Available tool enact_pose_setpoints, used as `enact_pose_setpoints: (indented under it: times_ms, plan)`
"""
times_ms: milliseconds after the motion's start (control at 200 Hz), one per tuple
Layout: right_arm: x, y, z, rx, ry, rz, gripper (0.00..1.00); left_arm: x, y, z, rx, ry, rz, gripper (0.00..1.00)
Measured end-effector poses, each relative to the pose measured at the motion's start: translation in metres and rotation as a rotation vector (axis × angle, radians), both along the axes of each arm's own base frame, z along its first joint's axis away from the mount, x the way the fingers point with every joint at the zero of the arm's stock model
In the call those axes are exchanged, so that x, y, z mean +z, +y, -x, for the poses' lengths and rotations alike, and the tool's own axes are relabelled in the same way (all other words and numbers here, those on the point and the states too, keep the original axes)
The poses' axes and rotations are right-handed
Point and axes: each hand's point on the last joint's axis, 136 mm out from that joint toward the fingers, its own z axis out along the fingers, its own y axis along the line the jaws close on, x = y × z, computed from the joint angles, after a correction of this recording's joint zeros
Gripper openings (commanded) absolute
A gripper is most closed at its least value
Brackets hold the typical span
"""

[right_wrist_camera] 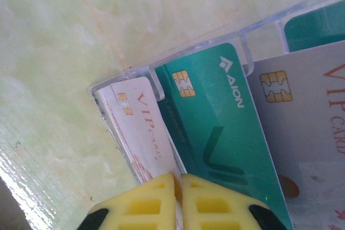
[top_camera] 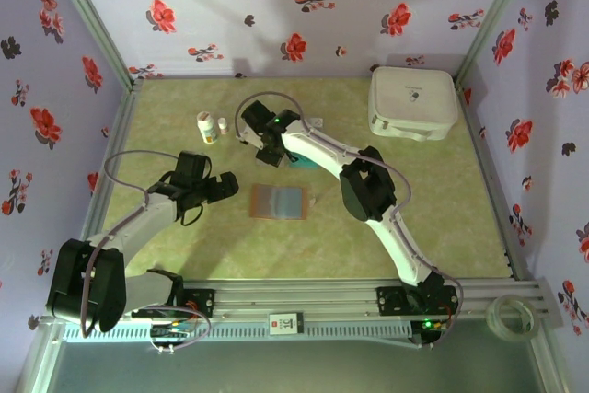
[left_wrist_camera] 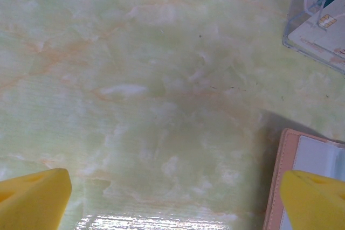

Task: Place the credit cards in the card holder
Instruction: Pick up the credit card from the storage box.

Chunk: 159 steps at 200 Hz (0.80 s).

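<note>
A roll of clear tape (top_camera: 509, 315) is spotted on the rail at the lower right of the top view. Just above, left of centre, the left gripper (top_camera: 219, 187) is held over the green marbled table (top_camera: 184, 255), spread wide. In the left wrist view its yellow fingers (left_wrist_camera: 32, 200) are parked at the two bottom corners, with bare table between them.

The card holder (top_camera: 279, 202) is found at the middle of the frame. It is laid flat with a pale pocket face up, just right of that gripper and apart from it. In the left wrist view its pinkish-brown edge is caught at lower right, beside the right-hand finger.

Further up, the right gripper (top_camera: 267, 147) is brought down at a clear tray (right_wrist_camera: 125, 73) above the holder, and it is closed tight. In the right wrist view the two yellow tips are pressed together at the bottom edge.

The credit cards (right_wrist_camera: 215, 117) are seen leaning slantwise in that tray: a white VIP card at left, a teal AION card in the middle, a grey VIP card at right, and more teal at upper right. The tips are met right over the line between the white and teal cards; whether a card is pinched there cannot be told.

At the back, two white bottles (top_camera: 210, 126) are stood at the table's upper left. A white case (top_camera: 412, 101) is set at upper right.
</note>
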Motion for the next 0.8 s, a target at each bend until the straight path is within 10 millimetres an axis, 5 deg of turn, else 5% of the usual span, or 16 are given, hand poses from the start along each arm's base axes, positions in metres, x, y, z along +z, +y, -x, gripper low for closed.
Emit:
enact_pose_setpoints:
  times_ms: [795]
  plan:
    - [0.002,0.007,0.024,0.122,0.044,0.038,0.00,-0.002,-0.001,0.003,-0.005,0.005,0.005,1.00]
